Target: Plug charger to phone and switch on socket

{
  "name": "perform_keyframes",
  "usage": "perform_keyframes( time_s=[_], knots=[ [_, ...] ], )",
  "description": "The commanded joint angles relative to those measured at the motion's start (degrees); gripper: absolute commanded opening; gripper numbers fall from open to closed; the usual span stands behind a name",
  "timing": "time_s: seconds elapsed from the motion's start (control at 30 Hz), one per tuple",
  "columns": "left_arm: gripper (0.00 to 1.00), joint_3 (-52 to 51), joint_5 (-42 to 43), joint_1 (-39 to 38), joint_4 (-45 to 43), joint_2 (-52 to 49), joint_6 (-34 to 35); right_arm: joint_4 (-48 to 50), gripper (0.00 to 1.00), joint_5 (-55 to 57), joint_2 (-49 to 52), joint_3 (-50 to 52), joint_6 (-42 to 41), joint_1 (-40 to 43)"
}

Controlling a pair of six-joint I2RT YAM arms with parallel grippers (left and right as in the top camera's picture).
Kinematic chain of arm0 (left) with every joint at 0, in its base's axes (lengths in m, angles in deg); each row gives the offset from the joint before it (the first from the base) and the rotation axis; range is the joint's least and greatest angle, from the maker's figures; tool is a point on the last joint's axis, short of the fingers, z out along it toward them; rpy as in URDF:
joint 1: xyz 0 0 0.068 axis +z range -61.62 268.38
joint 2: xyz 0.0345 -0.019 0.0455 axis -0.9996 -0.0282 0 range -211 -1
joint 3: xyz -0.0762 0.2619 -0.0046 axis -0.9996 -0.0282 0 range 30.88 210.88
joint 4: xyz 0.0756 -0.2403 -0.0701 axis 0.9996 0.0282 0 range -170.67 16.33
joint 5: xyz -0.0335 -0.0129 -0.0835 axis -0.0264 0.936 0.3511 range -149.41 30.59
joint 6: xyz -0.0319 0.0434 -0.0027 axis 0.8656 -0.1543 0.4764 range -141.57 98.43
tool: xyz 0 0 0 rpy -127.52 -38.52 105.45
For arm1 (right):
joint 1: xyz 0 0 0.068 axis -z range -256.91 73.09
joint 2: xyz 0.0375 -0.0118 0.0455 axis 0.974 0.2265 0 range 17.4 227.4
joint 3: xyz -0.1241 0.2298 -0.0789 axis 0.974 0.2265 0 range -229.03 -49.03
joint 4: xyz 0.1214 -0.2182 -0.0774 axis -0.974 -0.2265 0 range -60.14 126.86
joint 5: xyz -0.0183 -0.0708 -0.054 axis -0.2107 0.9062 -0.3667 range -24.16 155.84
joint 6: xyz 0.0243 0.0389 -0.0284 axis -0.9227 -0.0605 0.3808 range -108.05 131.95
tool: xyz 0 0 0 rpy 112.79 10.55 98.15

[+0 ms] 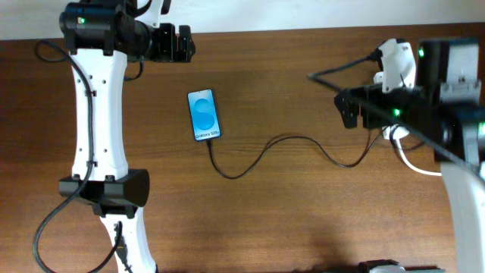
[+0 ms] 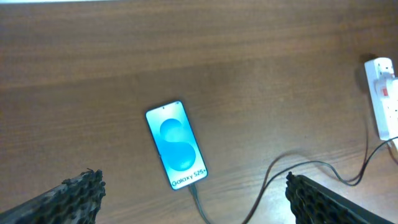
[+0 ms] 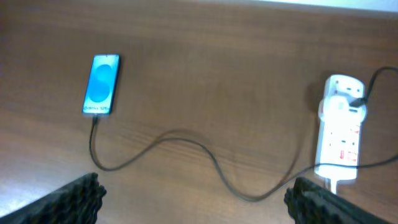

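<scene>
From overhead, the slim blue-screened smartphone [image 1: 204,114] lies flat on the brown wooden desk [image 1: 303,220], left of the middle and nearer the far edge. The thin black charger cable [image 1: 292,139] meets the phone's near short edge and then snakes toward the right edge. There it reaches the white elongated power strip [image 1: 395,67], which is mostly covered by the right arm. The left gripper [image 1: 182,44] hangs at the far edge toward the left corner. The right gripper [image 1: 347,108] hovers just beside the strip. Neither grips anything.

In the left wrist view, the two dark fingers [image 2: 78,196] sit in the bottom corners, spread wide with nothing between them. The phone lies below with the cable at its lower end, and the strip is at the right edge.

In the right wrist view, the fingers [image 3: 74,199] are likewise wide apart and empty. The strip shows red marks and a thick white cord [image 3: 330,184]. I cannot tell the switch position.
</scene>
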Motion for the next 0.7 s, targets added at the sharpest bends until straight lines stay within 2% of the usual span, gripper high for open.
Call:
perform_keyframes(
  time_s=[0.0, 0.13, 0.23, 0.33, 0.53, 0.67],
  knots=[
    [0.99, 0.20, 0.61, -0.09, 0.07, 0.02, -0.87, 11.80, 0.98, 1.66, -10.78, 13.90, 0.17, -0.24],
    [0.99, 0.20, 0.61, -0.09, 0.07, 0.02, -0.87, 32.72, 0.98, 3.85, -25.46, 36.17, 0.20, -0.20],
    [0.99, 0.20, 0.61, -0.09, 0.07, 0.02, -0.87, 43.95, 0.98, 5.90, -35.23, 49.29, 0.31, -0.20],
    [0.99, 0.20, 0.61, -0.09, 0.07, 0.02, -0.87, 55.80, 0.98, 5.97, -45.31, 62.05, 4.48, -0.20],
    [0.99, 0.20, 0.61, -0.09, 0.04, 0.02, -0.87, 66.77, 0.98, 7.52, -61.27, 81.29, 5.84, -0.20],
    [0.99, 0.20, 0.61, -0.09, 0.07, 0.02, -0.87, 71.65, 0.98, 9.16, -67.49, 86.88, 5.84, -0.20]
  ],
)
